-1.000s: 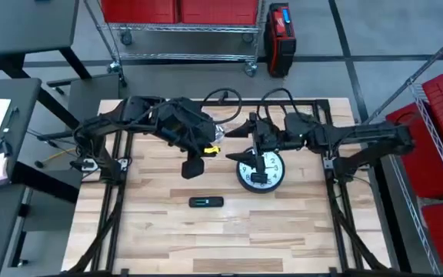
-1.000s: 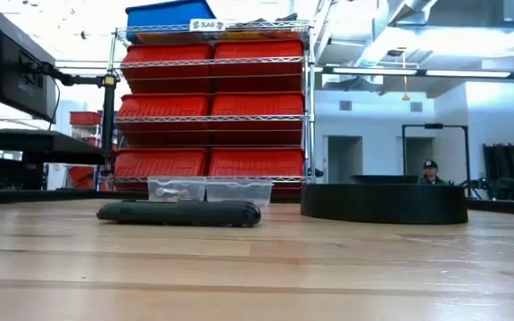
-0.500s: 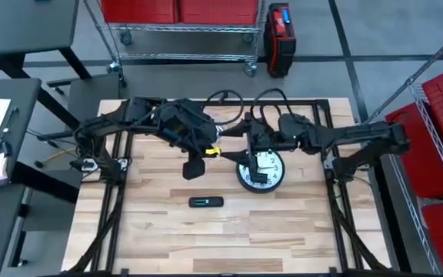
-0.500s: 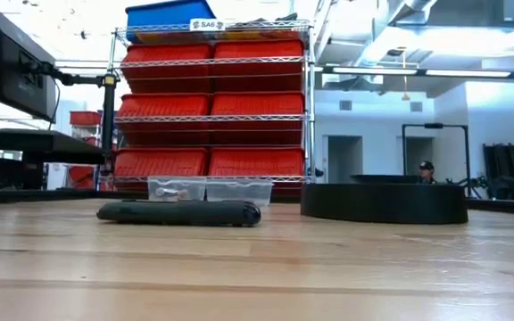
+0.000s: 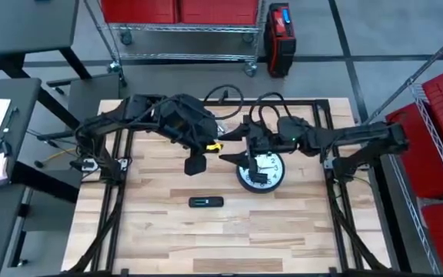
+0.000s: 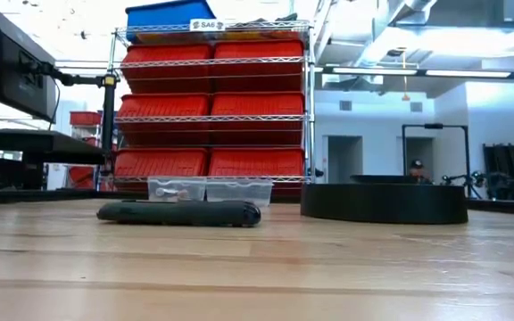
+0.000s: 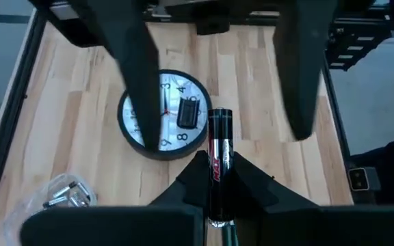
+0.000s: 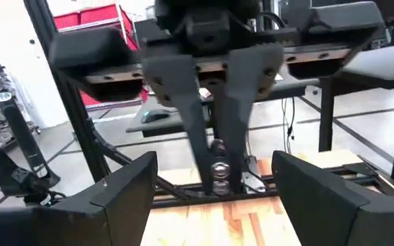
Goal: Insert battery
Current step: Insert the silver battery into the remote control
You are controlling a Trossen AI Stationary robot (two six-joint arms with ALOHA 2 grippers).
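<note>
A wooden table (image 5: 160, 246) is being shared by two dark arms. The left arm (image 5: 152, 119) and the right arm (image 5: 344, 138) are both being stretched in toward the middle, close to a round clock (image 5: 260, 171). The clock is being left flat on the wood, and a small black box (image 7: 187, 114) is being shown on its white front. A long black bar (image 5: 206, 201) is lying near the clock, on the side toward the left arm's base.

The left gripper (image 7: 215, 167) is being held up in the air just beside the clock. Its fingers are being pressed tight around the battery (image 7: 217, 147), a small black and red stick. So the battery is not in the clock yet; it is being carried just beside the clock's edge.

The right gripper (image 8: 221, 198) is being pointed at the battery from the clock's side. Its fingers are being spread wide, with nothing between them.

It looks like the battery is being passed over or lined up, so things could go wrong from here. The battery could be dropped if one gripper is let go before the other is closed. It could be tipped if it is grabbed off-centre. The clock is not being held by anything, so it could be pushed away when the battery is pressed in.
</note>
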